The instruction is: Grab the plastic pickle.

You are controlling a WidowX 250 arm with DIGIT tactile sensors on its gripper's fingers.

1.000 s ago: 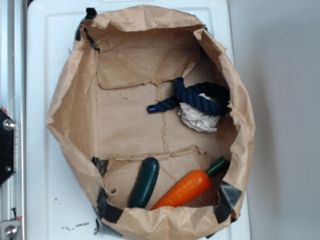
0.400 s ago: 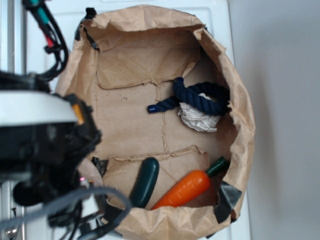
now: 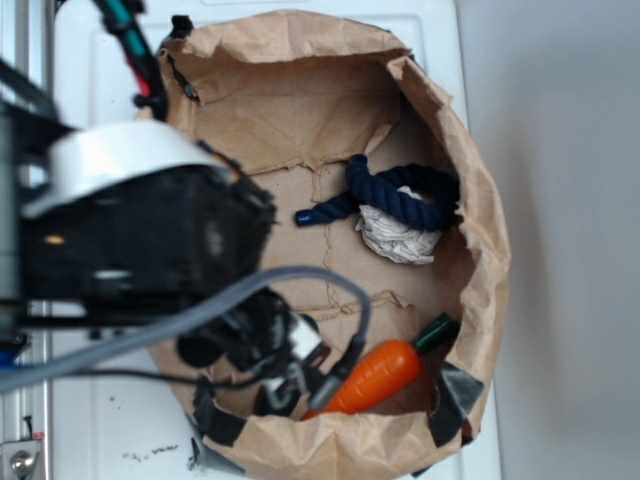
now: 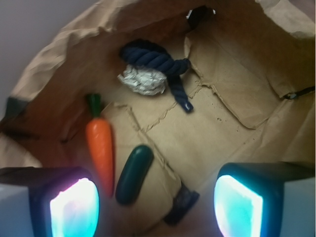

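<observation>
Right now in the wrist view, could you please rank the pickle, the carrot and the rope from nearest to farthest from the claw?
1. The plastic pickle, just ahead between the open claw's fingers.
2. The carrot, left of the pickle.
3. The rope, far back, beside crumpled paper.

One brown paper bag (image 4: 232, 74), cut down low and open at the top, holds four things. There is one plastic pickle (image 4: 134, 173), dark green and oblong. There is one orange toy carrot (image 4: 100, 147) with a green stem. There is one dark navy rope (image 4: 157, 63), knotted. There is one crumpled white wad (image 4: 141, 81) lying against the rope.
</observation>
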